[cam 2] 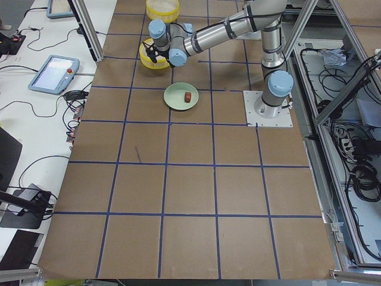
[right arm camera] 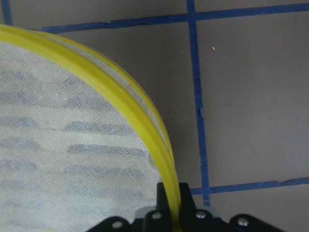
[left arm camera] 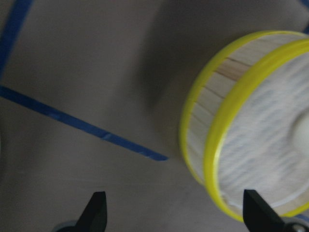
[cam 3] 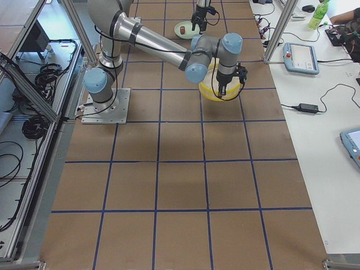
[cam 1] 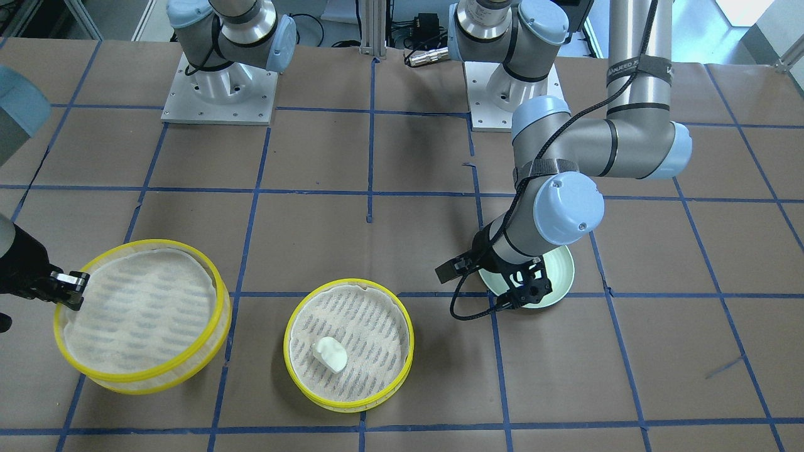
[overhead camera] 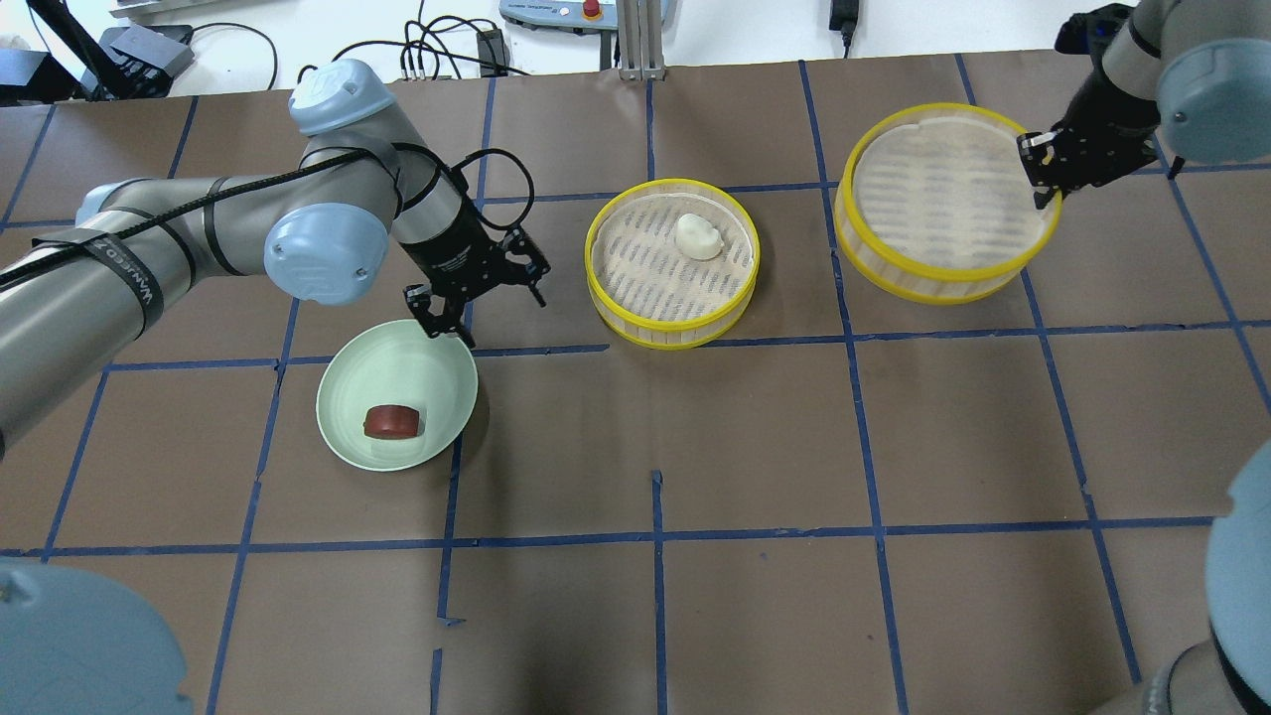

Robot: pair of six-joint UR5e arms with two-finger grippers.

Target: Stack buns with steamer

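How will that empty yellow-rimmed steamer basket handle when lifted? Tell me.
The empty yellow-rimmed bamboo steamer basket is probably stiff: its ring looks undistorted in the right claw. Likely light, given thin walls. Pinched at one edge, it may tilt.

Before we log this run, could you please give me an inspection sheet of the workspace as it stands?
Surface: brown table marked with a blue tape grid.
Job's things: white bun in the middle steamer tray; reddish-brown bun on the green plate; second steamer tray holds no bun.
Clutter: nothing seen.
Grippers: left gripper open and empty, above the plate's edge; right gripper shut on the second tray's rim.
Cables: black cable loops off the left wrist.
Surroundings: teach pendant and bottle on side benches.
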